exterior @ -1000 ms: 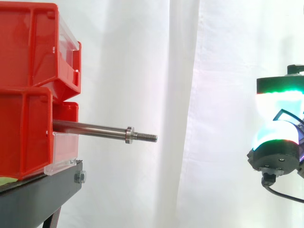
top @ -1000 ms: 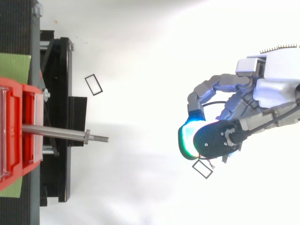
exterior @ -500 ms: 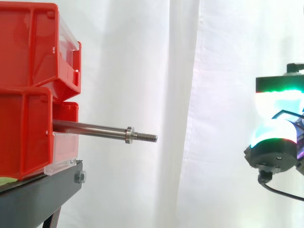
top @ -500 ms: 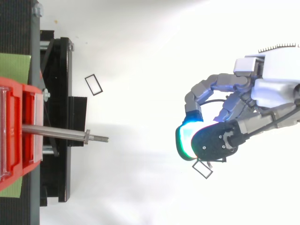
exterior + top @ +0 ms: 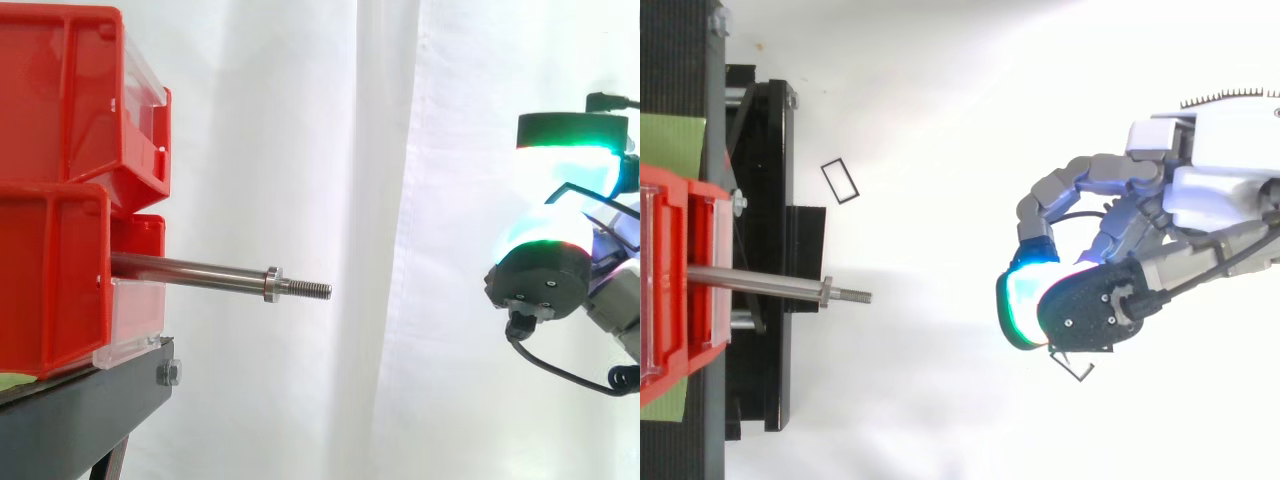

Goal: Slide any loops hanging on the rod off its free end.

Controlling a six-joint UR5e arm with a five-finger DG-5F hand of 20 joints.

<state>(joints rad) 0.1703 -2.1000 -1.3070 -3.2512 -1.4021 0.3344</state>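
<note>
**Rod and Hand: Positions**

A white curtain (image 5: 400, 150) is hung behind the work. At the left, two red bins (image 5: 60, 110) are stacked on a black stand (image 5: 80, 410); the stacking is given by the side view. The hand (image 5: 1200, 190) is located well apart from the rod, to its right and roughly in line with its free end. From above, the fingers (image 5: 1080, 182) are seen curled in against the thumb, closed on a thin black loop. The glowing pads (image 5: 560, 165) are presented in the side view. The rod (image 5: 190, 269) is mounted at the lower bin. Its long axis is near horizontal and, in the side view, slopes slightly downward. The free end is pointed right, toward the hand. A collar (image 5: 272, 285) is seated near that end, followed by a threaded tip (image 5: 312, 290).
</note>
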